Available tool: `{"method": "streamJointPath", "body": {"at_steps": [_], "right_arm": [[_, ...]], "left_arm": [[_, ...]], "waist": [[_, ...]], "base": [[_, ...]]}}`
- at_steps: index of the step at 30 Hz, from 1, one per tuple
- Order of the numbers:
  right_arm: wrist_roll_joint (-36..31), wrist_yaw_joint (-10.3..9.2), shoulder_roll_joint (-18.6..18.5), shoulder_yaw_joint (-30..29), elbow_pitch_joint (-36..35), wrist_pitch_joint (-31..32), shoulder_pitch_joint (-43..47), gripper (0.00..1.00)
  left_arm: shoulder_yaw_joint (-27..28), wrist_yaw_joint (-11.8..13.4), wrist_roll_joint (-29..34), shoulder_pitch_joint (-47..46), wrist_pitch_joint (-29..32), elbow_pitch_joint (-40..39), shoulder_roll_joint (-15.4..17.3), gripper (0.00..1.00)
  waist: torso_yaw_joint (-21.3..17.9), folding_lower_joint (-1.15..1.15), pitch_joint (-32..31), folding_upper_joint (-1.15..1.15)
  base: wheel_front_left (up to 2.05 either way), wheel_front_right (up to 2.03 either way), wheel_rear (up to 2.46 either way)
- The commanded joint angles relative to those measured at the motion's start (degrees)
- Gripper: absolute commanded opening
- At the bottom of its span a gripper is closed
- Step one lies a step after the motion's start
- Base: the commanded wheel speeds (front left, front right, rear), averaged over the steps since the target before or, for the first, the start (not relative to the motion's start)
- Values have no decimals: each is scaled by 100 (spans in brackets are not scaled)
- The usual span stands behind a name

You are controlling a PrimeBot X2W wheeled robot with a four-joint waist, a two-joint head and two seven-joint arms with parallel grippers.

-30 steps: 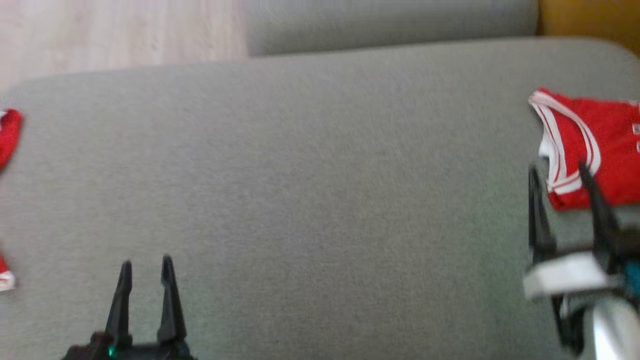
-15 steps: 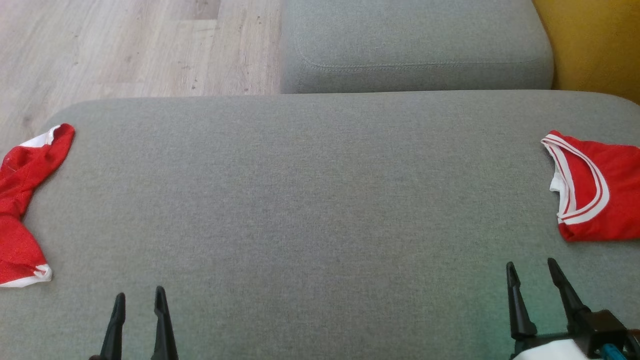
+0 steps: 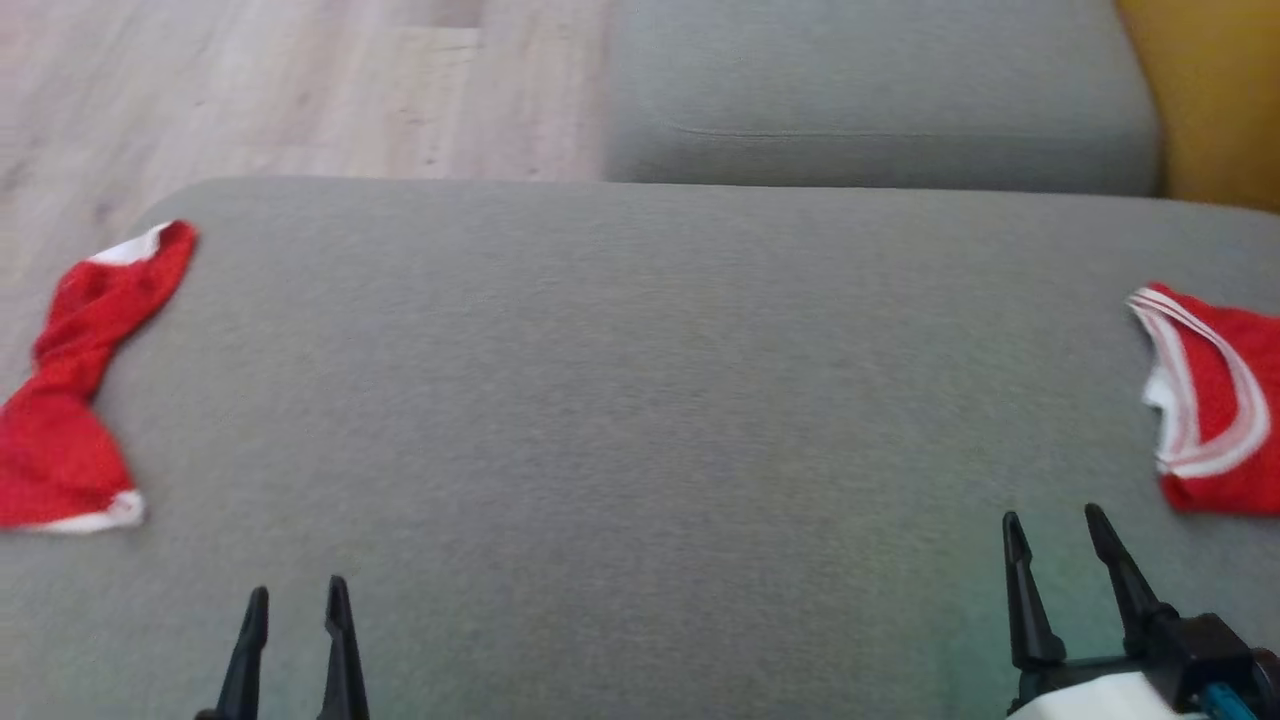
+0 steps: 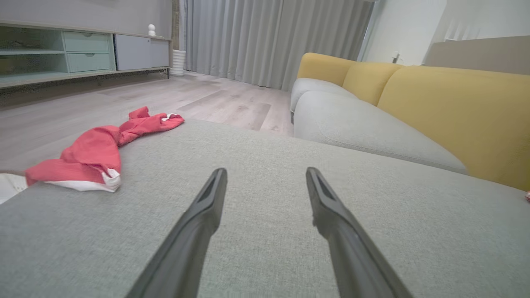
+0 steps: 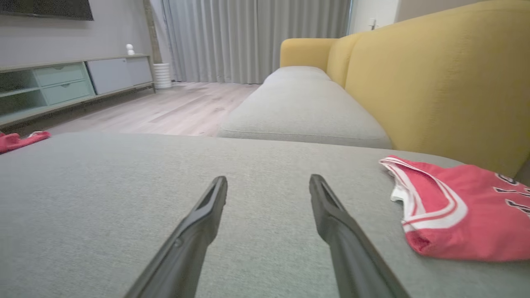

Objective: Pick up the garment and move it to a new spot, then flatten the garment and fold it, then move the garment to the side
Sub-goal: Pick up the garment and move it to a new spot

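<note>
view swung left; right gripper point(image 3: 1052, 513), fingers apart, had backed off the folded jersey point(image 3: 1215, 400).
left gripper point(image 3: 298, 586) gaped too; we judged the crumpled garment point(image 3: 70, 400) best pinched at its twisted middle.

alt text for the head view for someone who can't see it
A grey sofa cushion holds a crumpled red garment at its left edge and a folded red-and-white jersey at its right edge. The left gripper and right gripper rise from the bottom corners, open and empty.
</note>
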Motion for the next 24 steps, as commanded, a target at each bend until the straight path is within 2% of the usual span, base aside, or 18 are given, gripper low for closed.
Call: {"method": "streamJointPath", "body": {"at_steps": [1,8,12,19,24], "right_arm": [[69,39,-47,165,-220,-78,-190,100],[192,39,-47,491,-191,-78,-221,100],[218,39,-47,702,-148,-78,-324,100],[216,39,-47,974,-33,-78,-510,100],[-21,39,-47,898,-99,-79,-559,100]], "left_arm": [[93,-3,69,-218,-38,-143,-12,100],[213,3,155,-36,-38,-129,-12,100],[368,-13,151,94,-38,-134,-12,100],[638,-26,-8,144,-38,-251,-12,100],[973,-86,-212,-328,-38,-369,3,100]], "waist": [[485,0,-56,0],[1792,0,-182,0],[2129,0,-192,0],[2181,0,-78,0],[1840,0,434,0]], "base": [[0,0,0],[0,0,0],[0,0,0],[0,0,0],[0,0,0]]}}
